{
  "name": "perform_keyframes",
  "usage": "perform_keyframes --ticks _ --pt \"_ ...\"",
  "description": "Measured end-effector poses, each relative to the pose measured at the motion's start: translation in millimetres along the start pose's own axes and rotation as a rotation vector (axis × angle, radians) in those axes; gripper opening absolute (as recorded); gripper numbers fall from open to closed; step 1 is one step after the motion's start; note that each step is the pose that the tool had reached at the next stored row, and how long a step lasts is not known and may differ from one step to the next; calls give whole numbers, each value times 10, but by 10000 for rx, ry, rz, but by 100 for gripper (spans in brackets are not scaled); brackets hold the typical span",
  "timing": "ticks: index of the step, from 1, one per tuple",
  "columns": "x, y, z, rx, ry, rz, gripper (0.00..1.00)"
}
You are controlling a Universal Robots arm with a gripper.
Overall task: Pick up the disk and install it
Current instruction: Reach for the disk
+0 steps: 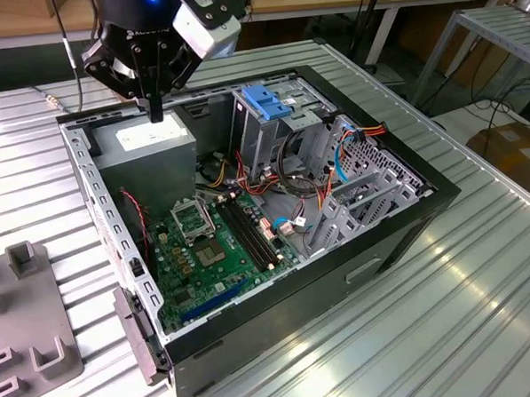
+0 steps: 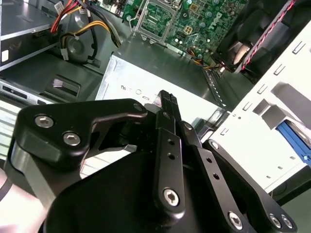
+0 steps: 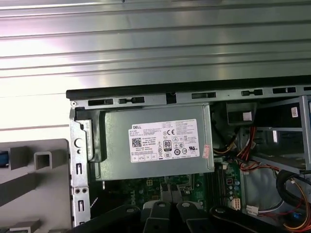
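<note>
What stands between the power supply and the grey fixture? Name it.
The case's perforated side wall separates power supply from fixture, in the exterior view and first wrist view.

— How does the black two-finger metal gripper (image 1: 156, 111) stand?
— It hangs under the arm's black wrist (image 1: 132, 36), pointing straight down, with its slim fingers (image 2: 167, 141) pressed together at the tips.

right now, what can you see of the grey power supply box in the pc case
The power supply is a grey sheet-metal box with a white printed label on its upward face. It lies flat in a corner of the open computer case, against the frame wall and next to the green motherboard. The gripper hangs close above it; whether they touch cannot be told.
</note>
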State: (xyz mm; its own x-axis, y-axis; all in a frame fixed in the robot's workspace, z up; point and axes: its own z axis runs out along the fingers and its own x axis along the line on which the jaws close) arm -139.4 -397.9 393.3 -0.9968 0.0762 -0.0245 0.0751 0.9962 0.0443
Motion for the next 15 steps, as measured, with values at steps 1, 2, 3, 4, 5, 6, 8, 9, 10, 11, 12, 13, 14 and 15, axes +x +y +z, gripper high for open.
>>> perform_keyframes --ticks 1,2,3,4,5,6,8,9,10,11,12,13,14,15 --pt "10 3 0 1 0 0 10" --pt "34 9 -1 0 0 -1 10" --pt "60 14 -1 0 0 0 10" --pt "98 20 -1 0 0 0 10" --pt "115 23 -2 0 0 1 10" --pt "129 25 -2 0 0 0 10" --pt "176 31 -3 0 0 0 10" --pt "189 32 -4 1 1 -1 10" --pt "214 34 -4 0 0 0 10" --pt "239 35 -4 0 0 1 10" --pt "250 35 -5 0 0 0 10" --pt "263 35 -5 -1 0 0 10" --pt "281 35 -5 0 0 0 10" --pt "304 34 -6 -1 0 0 10"
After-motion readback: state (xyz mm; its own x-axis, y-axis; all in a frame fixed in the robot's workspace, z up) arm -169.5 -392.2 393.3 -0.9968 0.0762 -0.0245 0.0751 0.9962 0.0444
